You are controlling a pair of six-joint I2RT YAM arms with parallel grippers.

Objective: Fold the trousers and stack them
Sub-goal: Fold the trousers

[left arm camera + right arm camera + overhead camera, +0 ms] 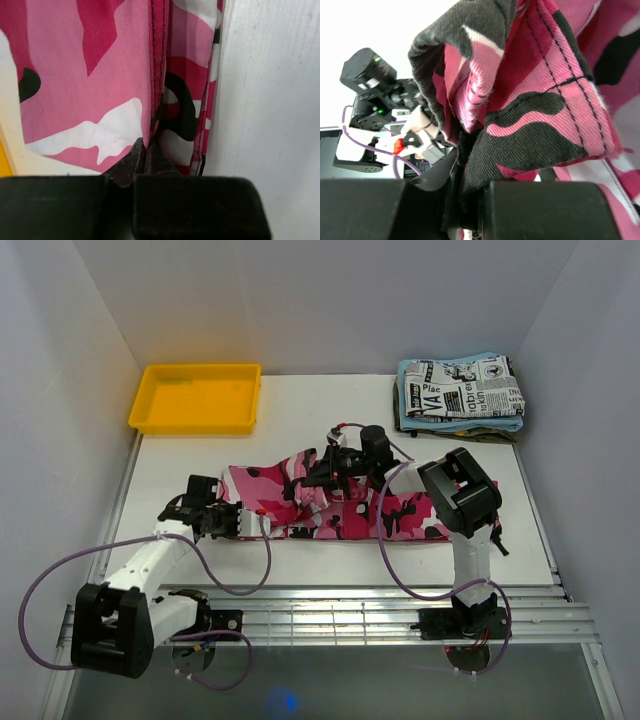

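The wrist views show left pincer (146, 146) and right pincer (467, 175), apparently, clamped tight onto the trousers (75, 100).

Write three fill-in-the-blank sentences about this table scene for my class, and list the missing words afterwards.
1. The tray at the table's far left corner is coloured ____.
2. The left gripper and the right gripper are both shut on the camouflage ____.
3. The newspaper-print garment lies on top of a light ____ cloth.
Missing words: yellow; trousers; blue.
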